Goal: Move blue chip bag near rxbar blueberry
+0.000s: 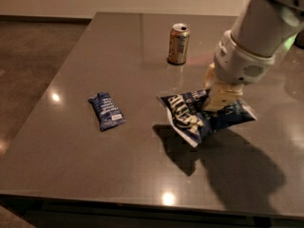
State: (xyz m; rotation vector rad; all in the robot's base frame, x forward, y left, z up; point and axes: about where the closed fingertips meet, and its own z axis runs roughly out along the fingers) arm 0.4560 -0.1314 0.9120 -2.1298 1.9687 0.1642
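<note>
The blue chip bag is a large crinkled dark-blue foil bag with white block lettering. It hangs tilted just above the table, right of centre, casting a shadow below it. My gripper is shut on the bag's upper middle, coming down from the white arm at the upper right. The rxbar blueberry is a small dark-blue wrapper with a white label patch. It lies flat on the table, well to the left of the bag.
A brown and gold soda can stands upright at the back centre of the grey table. The table's left edge runs diagonally beside a brown floor. The front edge lies near the bottom.
</note>
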